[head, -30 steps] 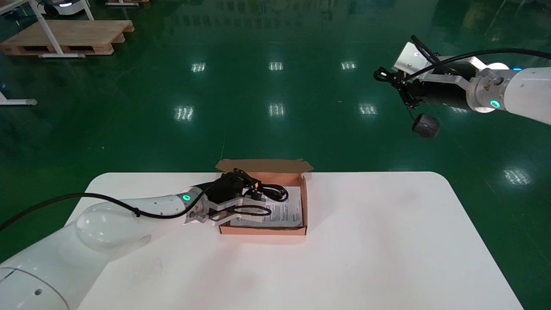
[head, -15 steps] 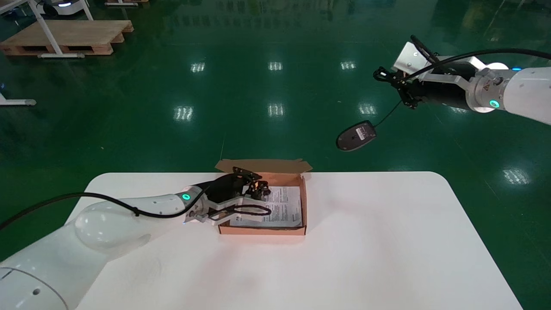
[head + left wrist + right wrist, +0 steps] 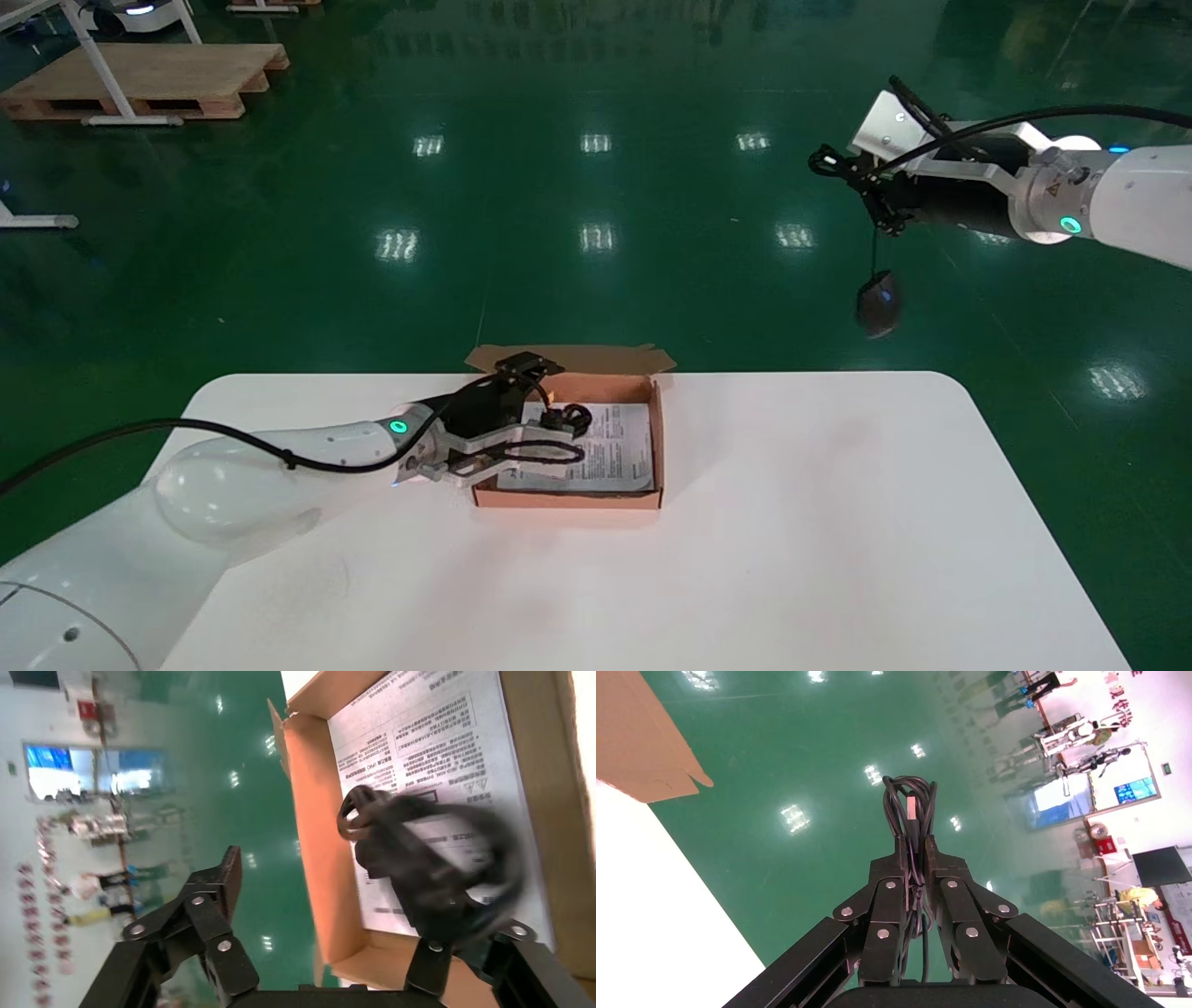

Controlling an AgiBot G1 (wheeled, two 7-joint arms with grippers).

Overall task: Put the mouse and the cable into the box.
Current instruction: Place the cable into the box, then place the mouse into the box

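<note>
The open cardboard box (image 3: 657, 438) stands on the white table with a printed sheet in its bottom. A black coiled cable (image 3: 564, 419) lies in the box on that sheet, seen blurred in the left wrist view as the coiled cable (image 3: 429, 860). My left gripper (image 3: 540, 410) is open astride the box's back wall (image 3: 316, 839), one finger outside and one inside by the cable. My right gripper (image 3: 843, 172) hangs high beyond the table's far right, shut on the mouse's bundled cord (image 3: 910, 808). The black mouse (image 3: 877, 303) dangles below it over the floor.
The white table (image 3: 792, 522) spreads wide to the right and front of the box. The box's back flap (image 3: 596, 358) stands open at the table's far edge. A wooden pallet (image 3: 149, 79) lies far off on the green floor.
The dangling mouse swung far left, then back under my right gripper. My left gripper opened.
</note>
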